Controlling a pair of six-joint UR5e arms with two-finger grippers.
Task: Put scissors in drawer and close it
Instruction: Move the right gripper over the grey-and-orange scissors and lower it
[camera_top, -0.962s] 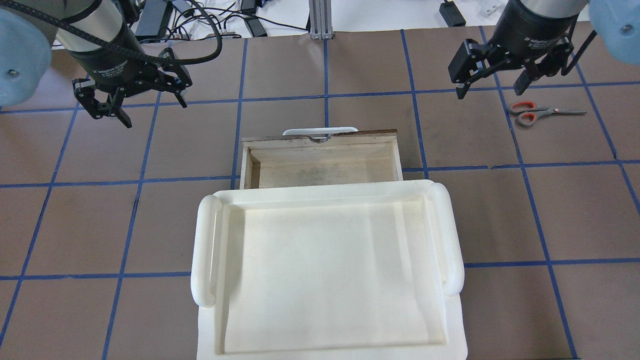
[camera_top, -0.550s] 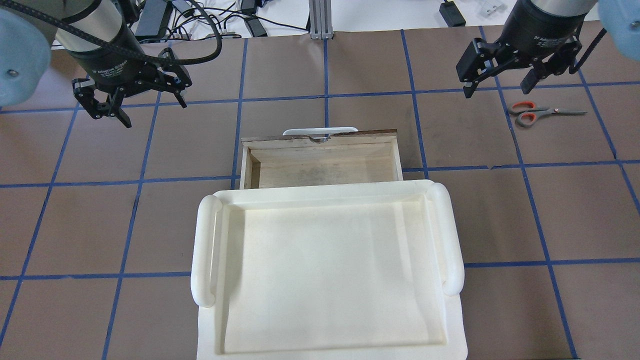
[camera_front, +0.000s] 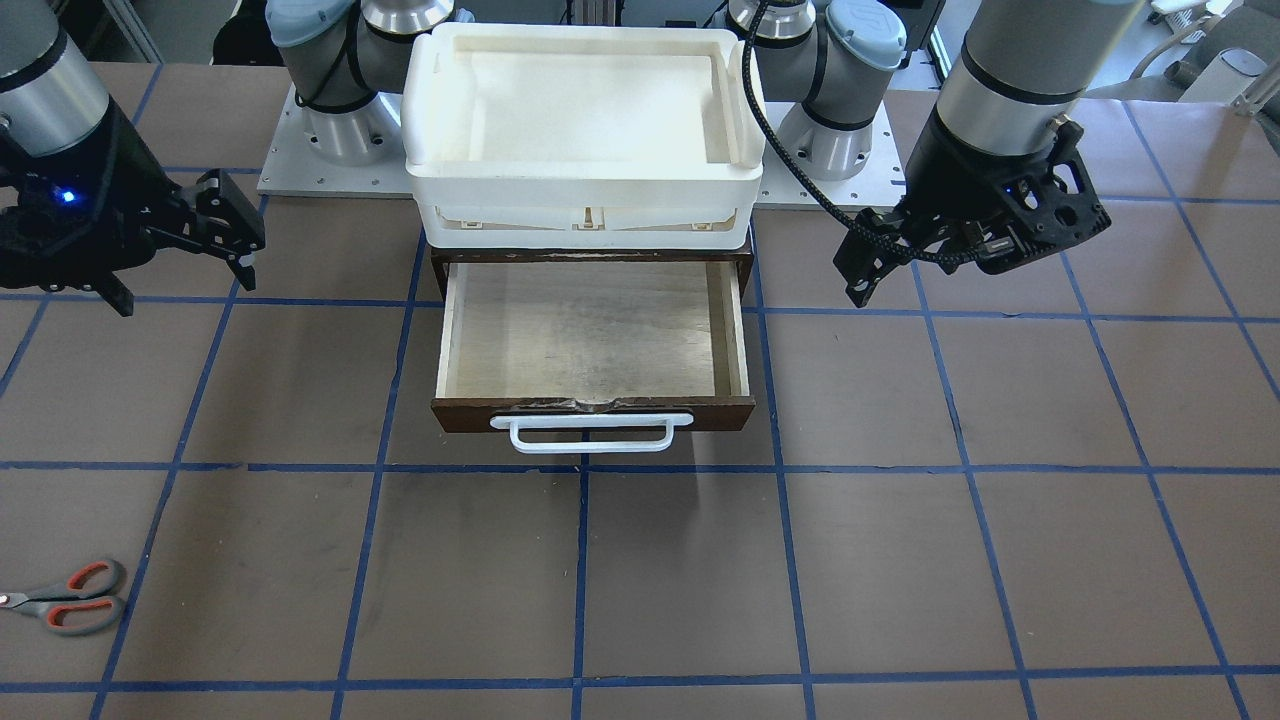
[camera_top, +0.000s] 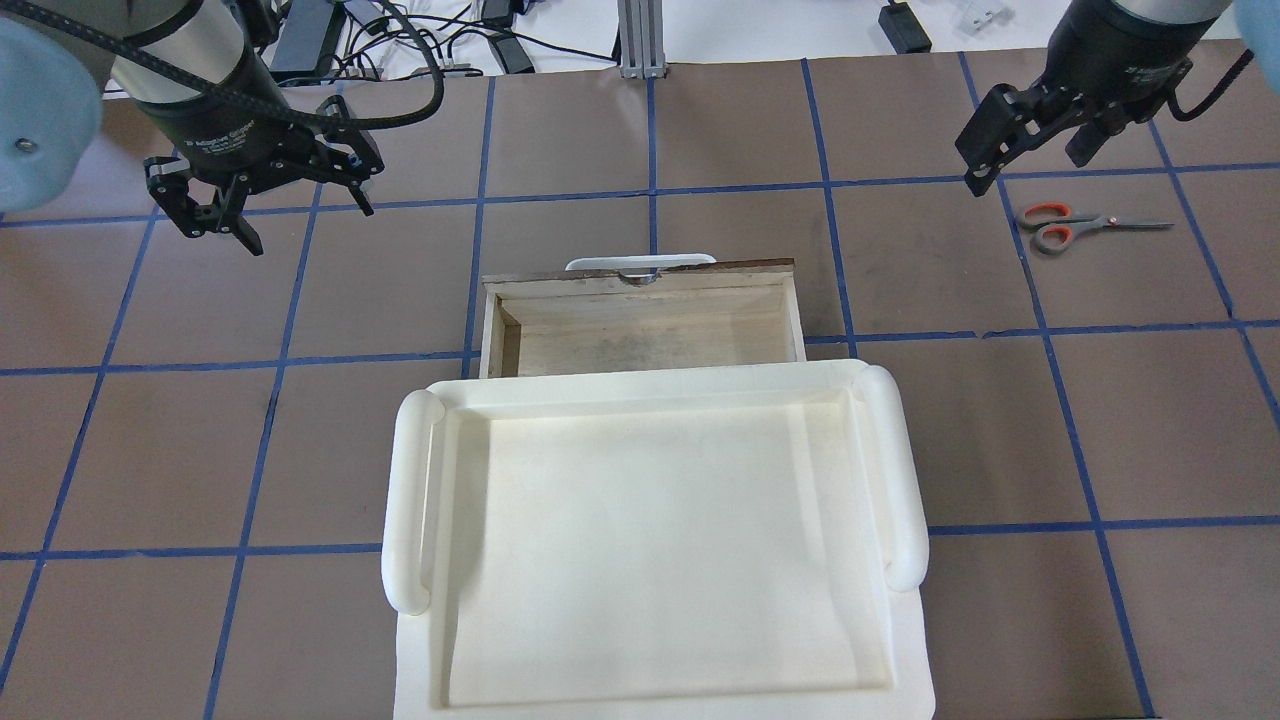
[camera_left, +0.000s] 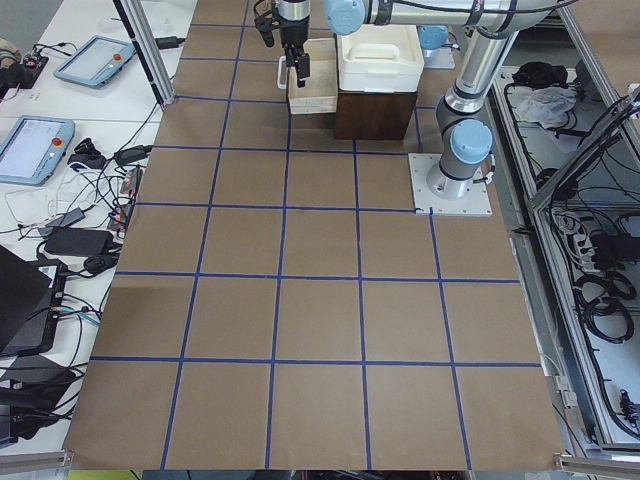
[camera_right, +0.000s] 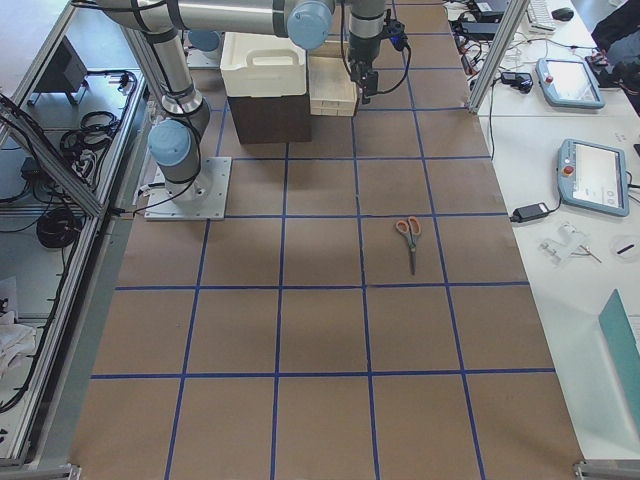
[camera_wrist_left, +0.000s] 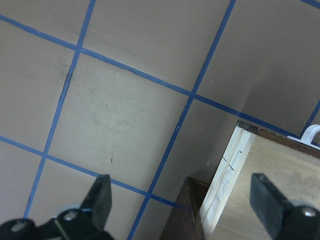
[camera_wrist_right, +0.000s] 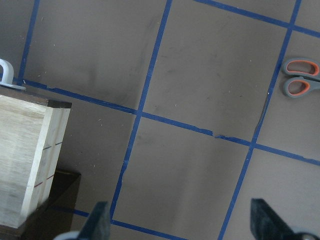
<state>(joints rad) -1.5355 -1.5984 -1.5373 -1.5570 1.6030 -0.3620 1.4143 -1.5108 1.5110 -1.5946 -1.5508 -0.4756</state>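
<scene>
Nothing done yet: scissors (camera_top: 1078, 225) unpicked, drawer (camera_top: 640, 335) open.
I see the scissors flat on the table (camera_top: 720, 130) near my right gripper (camera_top: 1028, 168), well apart from the drawer; both it and my left gripper (camera_top: 310, 227) hang wide-jawed, empty.

The scissors (camera_top: 1085, 225) lie flat and closed on the tabletop (camera_top: 700, 150), well to the right of the drawer (camera_top: 640, 320), which stands pulled open, pale interior bare.
</scene>
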